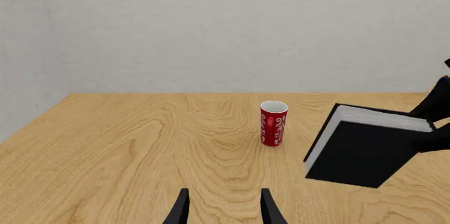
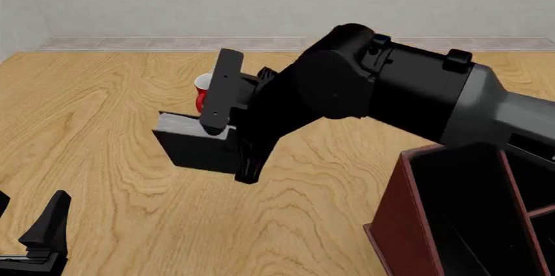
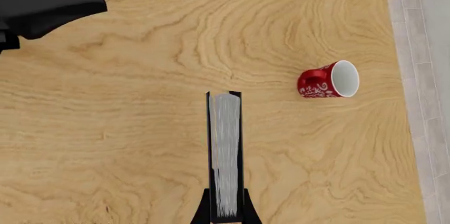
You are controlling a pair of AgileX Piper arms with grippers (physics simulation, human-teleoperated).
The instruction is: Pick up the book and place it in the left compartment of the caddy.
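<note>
The black book [image 2: 192, 146] with its white page edge hangs tilted above the table, and my right gripper [image 2: 232, 145] is shut on its right end. In the right wrist view the book [image 3: 225, 150] shows edge-on between the fingers [image 3: 204, 211]. From the left wrist it appears as a dark slab [image 1: 365, 153] to the right of the mug. My left gripper [image 1: 223, 208] is open and holds nothing; it sits low at the near left [image 2: 30, 217]. The reddish-brown caddy [image 2: 406, 191] stands at the near right, its black-lined left compartment [image 2: 464, 217] right of the book.
A red mug [image 1: 273, 124] with a white pattern stands upright behind the book, partly hidden in the front view [image 2: 201, 93] and seen from above by the right wrist [image 3: 327, 80]. The bulky right arm [image 2: 390, 94] spans the table's middle. A wall lies beyond the far edge.
</note>
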